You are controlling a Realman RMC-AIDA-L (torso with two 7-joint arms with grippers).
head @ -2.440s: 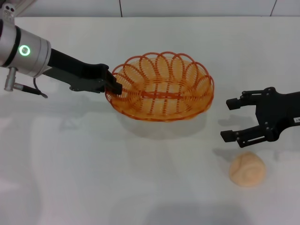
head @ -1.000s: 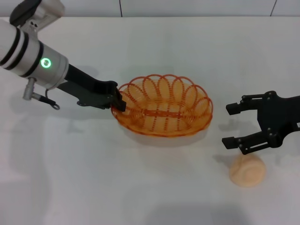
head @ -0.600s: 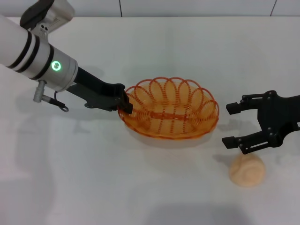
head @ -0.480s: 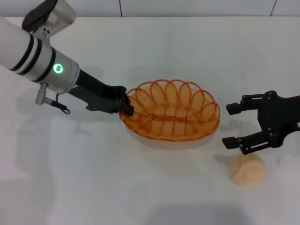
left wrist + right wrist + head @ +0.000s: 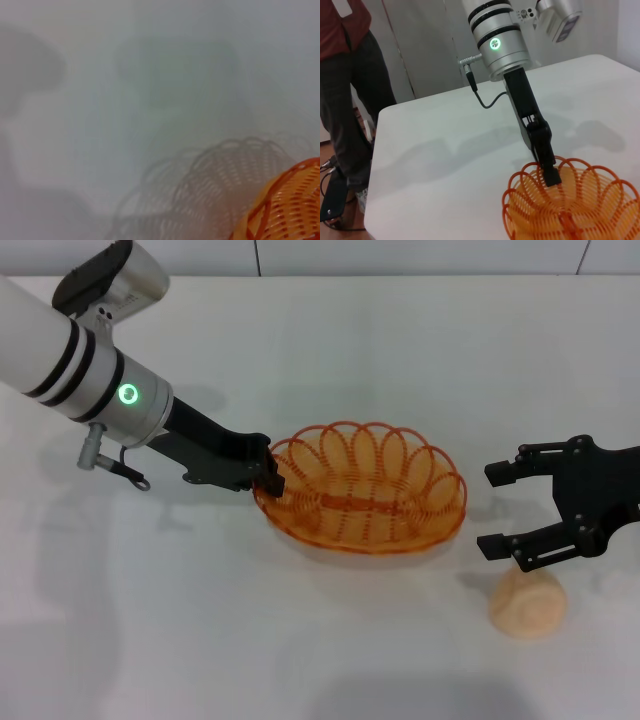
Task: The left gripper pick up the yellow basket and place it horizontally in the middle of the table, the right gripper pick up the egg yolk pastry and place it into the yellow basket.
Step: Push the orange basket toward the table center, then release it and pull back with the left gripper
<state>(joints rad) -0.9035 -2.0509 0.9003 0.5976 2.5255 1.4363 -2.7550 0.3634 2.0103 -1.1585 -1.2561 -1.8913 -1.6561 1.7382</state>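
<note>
Beyond white table point(image 5: 400, 330), person point(image 5: 345, 75) stands.

Yellow basket point(image 5: 282, 207) edge seen at 4 o'clock of left wrist view; looped shadow cast on white bench point(image 5: 150, 75) at 6 o'clock.

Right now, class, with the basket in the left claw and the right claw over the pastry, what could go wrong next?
1. The left gripper pinches only the rim of the yellow basket; its shadow suggests it may not be fully down, so it could tilt or slip.
2. The right gripper, open, hangs above the egg yolk pastry, beside the basket; a careless descent might nudge the round pastry across the table.
</note>
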